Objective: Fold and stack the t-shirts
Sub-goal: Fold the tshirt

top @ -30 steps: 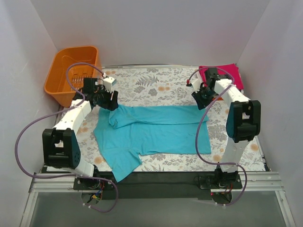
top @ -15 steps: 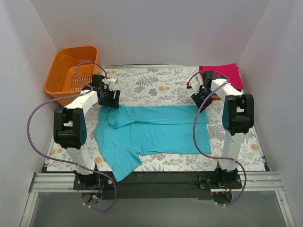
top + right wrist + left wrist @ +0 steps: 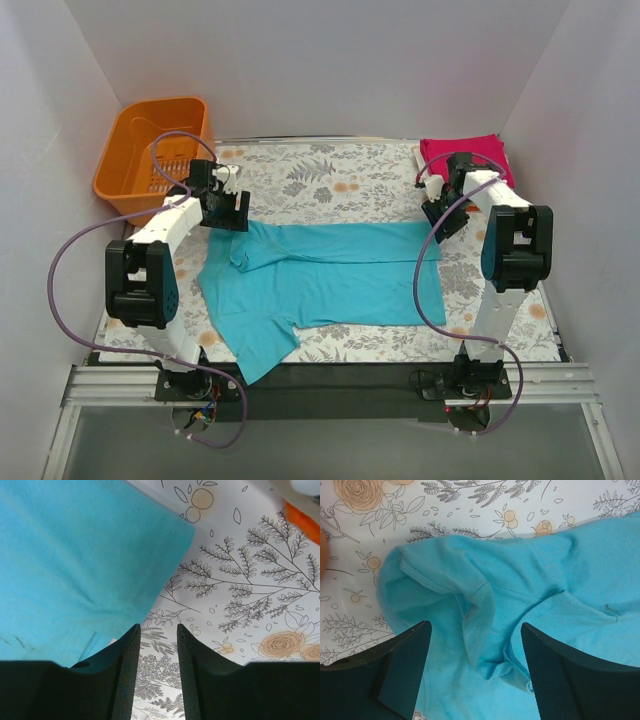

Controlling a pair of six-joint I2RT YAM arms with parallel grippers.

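- Shifted rightward, just off the teal t-shirt corner, right gripper: fingers narrowly parted, empty.
- Left gripper: fingers spread wide, empty, above the bunched sleeve.
- Teal t-shirt: mid-table, partly folded.
- Risk: pinching the rumpled sleeve may catch doubled layers, skewing the fold.

Soft matt teal cloth t-shirt, matt printed table cover, smooth orange plastic basket, grainy black left claw fingers

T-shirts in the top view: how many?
2. A teal t-shirt lies partly folded in the middle, one sleeve bunched. A pink t-shirt sits folded at the far right. More may be hidden under the pink one.
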